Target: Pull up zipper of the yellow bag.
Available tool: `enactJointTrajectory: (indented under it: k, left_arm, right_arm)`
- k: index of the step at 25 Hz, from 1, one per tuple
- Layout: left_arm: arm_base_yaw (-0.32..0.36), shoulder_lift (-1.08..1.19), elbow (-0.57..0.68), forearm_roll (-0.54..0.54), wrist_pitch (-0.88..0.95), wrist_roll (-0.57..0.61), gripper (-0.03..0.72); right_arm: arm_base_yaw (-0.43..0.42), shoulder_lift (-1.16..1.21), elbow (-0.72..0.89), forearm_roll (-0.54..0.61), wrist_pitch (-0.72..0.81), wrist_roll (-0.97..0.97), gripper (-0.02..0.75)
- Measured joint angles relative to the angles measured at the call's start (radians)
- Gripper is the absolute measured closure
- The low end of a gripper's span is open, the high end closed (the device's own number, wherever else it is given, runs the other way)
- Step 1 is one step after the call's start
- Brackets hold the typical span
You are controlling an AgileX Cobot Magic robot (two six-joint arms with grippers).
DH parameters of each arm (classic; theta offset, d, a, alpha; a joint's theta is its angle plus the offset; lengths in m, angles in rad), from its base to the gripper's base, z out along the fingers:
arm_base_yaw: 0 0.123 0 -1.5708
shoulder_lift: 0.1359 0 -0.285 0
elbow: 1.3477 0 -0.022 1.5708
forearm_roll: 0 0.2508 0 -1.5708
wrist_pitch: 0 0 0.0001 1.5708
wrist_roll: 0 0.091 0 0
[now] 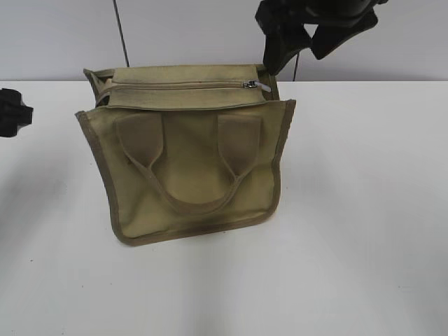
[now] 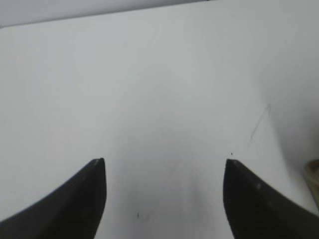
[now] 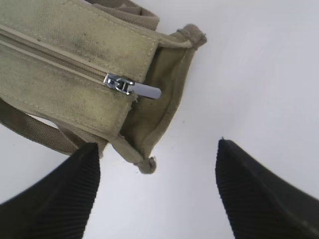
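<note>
The yellow bag [image 1: 189, 168] stands on the white table, handle side toward the camera. Its zipper [image 1: 175, 85] runs across the top, with the silver slider and pull tab [image 1: 256, 85] at the right end. In the right wrist view the slider [image 3: 119, 83] and tab [image 3: 147, 90] lie up and left of the jaws. My right gripper [image 1: 297, 43] hangs open and empty above the bag's right top corner; its jaws [image 3: 157, 149] sit over bare table beside the bag's corner [image 3: 169, 74]. My left gripper [image 2: 164, 162] is open and empty over bare table, far left [image 1: 12, 112].
The white table [image 1: 364, 210] stretches around the bag, with a grey wall behind. A thin dark cable [image 1: 121, 31] runs down the wall. A sliver of the bag's edge [image 2: 313, 174] shows at the right edge of the left wrist view.
</note>
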Motion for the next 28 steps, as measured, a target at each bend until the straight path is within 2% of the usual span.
enactJointTrajectory:
  k: [2, 4, 8, 11, 13, 15, 22, 28]
  left_arm:
    - [-0.057, 0.000, 0.000, -0.058, 0.070, 0.034, 0.145]
    - [-0.118, 0.000, 0.000, -0.158, 0.128, 0.121, 0.155]
    - [-0.209, -0.001, -0.002, -0.439, 0.231, 0.392, 0.175]
    - [-0.230, -0.026, -0.016, -0.680, 0.345, 0.668, 0.176]
    - [-0.232, -0.069, -0.034, -0.802, 0.432, 0.800, 0.177]
    - [-0.233, -0.122, -0.048, -0.872, 0.500, 0.862, 0.177]
    - [-0.234, -0.454, -0.059, -0.919, 0.712, 0.914, 0.162]
    - [-0.234, -0.743, -0.059, -0.932, 0.892, 0.918, 0.156]
  right_arm:
    - [0.011, -0.025, 0.001, -0.031, 0.014, -0.002, 0.185]
    - [0.029, -0.047, 0.003, -0.054, 0.027, -0.003, 0.184]
    - [0.052, -0.094, 0.003, -0.067, 0.039, -0.019, 0.181]
    - [0.059, -0.131, 0.035, -0.067, 0.043, -0.029, 0.180]
    - [0.059, -0.173, 0.113, -0.067, 0.030, -0.032, 0.180]
    - [0.059, -0.226, 0.219, -0.067, 0.005, -0.032, 0.180]
    - [0.059, -0.515, 0.624, -0.032, -0.048, -0.032, 0.178]
    - [0.059, -0.802, 0.826, 0.028, -0.010, -0.032, 0.158]
